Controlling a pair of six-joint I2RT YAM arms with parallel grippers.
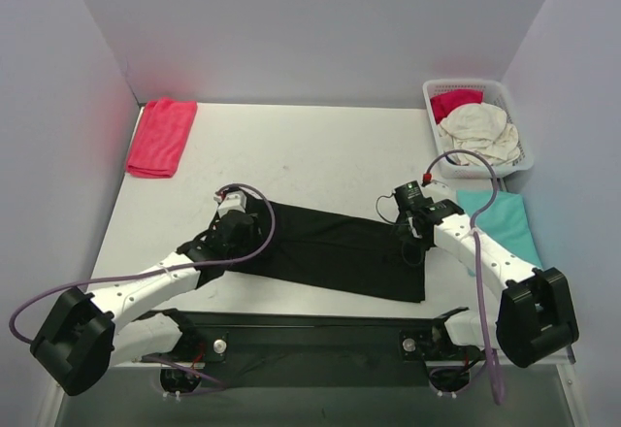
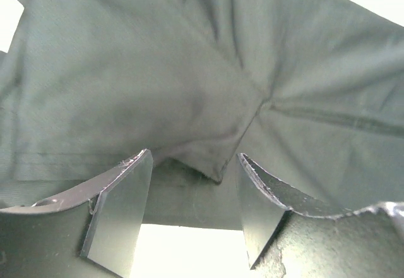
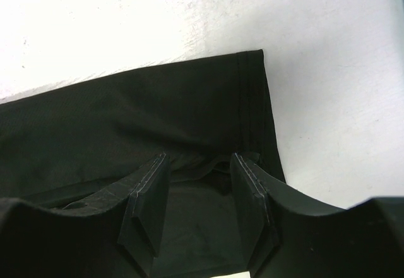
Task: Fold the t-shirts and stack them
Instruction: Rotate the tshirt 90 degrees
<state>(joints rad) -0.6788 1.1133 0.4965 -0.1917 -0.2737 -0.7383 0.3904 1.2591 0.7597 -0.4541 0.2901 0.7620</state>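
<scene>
The black t-shirt (image 1: 330,247) is seen from above spread as a long band across the near table (image 1: 310,146), the left gripper (image 1: 241,228) at its left end, the right gripper (image 1: 412,233) at its right. At the left wrist, the fingers (image 2: 120,208) are set narrowly apart, a cloth peak unclamped between. At the right wrist, a bunched fold fills the narrow gap; whether it is clamped cannot be told.
</scene>
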